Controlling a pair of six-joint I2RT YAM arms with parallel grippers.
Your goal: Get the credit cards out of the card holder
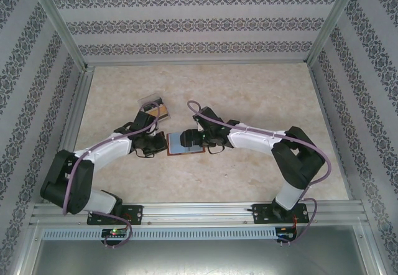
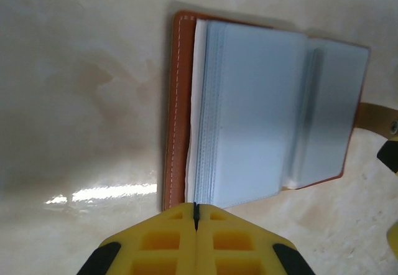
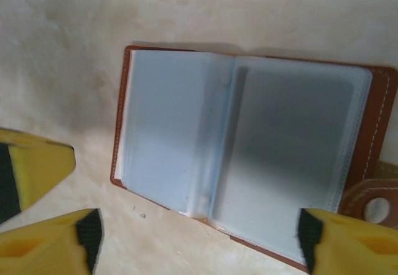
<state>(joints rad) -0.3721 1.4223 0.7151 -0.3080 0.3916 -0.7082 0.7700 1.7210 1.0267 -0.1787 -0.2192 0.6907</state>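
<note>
The card holder [image 1: 186, 143] lies open and flat on the table, a brown cover with blue-grey plastic sleeves [image 2: 267, 113] [image 3: 242, 157]. No card face can be made out through the sleeves; a thin white edge [image 2: 193, 94] shows beside the stack. My left gripper [image 2: 196, 209] [image 1: 160, 143] is shut, its yellow tips pressed together right at the holder's near edge, with nothing visible between them. My right gripper [image 3: 199, 250] [image 1: 201, 139] is open wide, its fingers [image 3: 348, 244] straddling the holder's near edge, one tip over the right cover by the snap strap [image 3: 373, 206].
A small clear plastic box [image 1: 155, 108] with dark and gold contents sits just behind the left arm. Patterned walls and metal posts close in the marbled table [image 1: 261, 94] on three sides. Bare tabletop spreads behind and to the right of the holder.
</note>
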